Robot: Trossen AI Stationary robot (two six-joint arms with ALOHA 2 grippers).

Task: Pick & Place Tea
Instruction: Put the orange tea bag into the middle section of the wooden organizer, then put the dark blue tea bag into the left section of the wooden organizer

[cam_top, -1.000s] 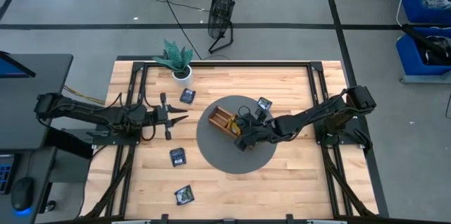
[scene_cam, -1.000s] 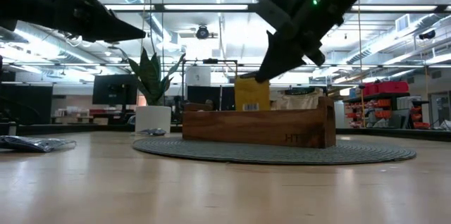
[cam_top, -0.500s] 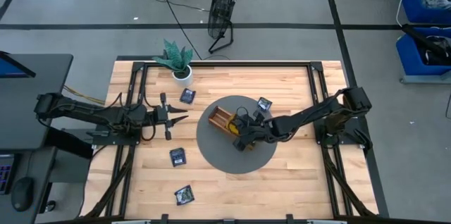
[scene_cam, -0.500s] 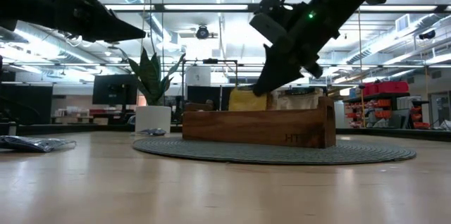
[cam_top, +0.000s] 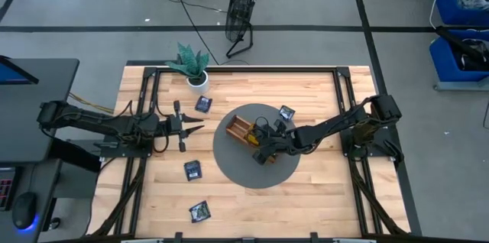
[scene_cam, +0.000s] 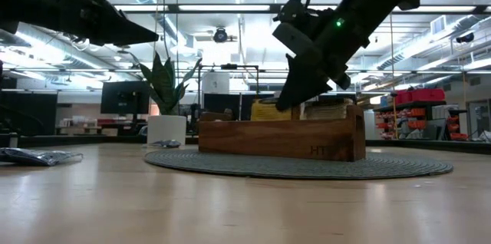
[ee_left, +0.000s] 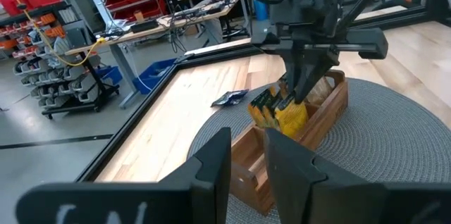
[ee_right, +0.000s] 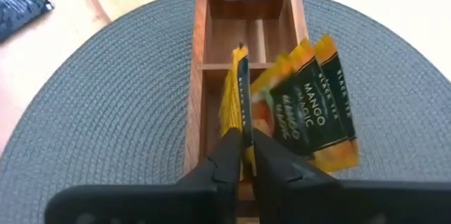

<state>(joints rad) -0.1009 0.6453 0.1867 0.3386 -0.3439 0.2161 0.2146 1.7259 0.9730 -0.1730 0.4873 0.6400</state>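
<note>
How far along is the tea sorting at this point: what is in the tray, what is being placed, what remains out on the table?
Done: yellow mango sachets already stand in the wooden tray. In hand: the right gripper pinches another yellow sachet edge-on, lowered into the tray. Left: four dark sachets lie on the table, near the plant, beside the mat, and two nearer the front. The left gripper waits, jaws shut.

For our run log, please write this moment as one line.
right gripper: shut on yellow tea sachet, lowering it into wooden tray | left gripper: waiting over table, left side | dark sachets: on table
</note>
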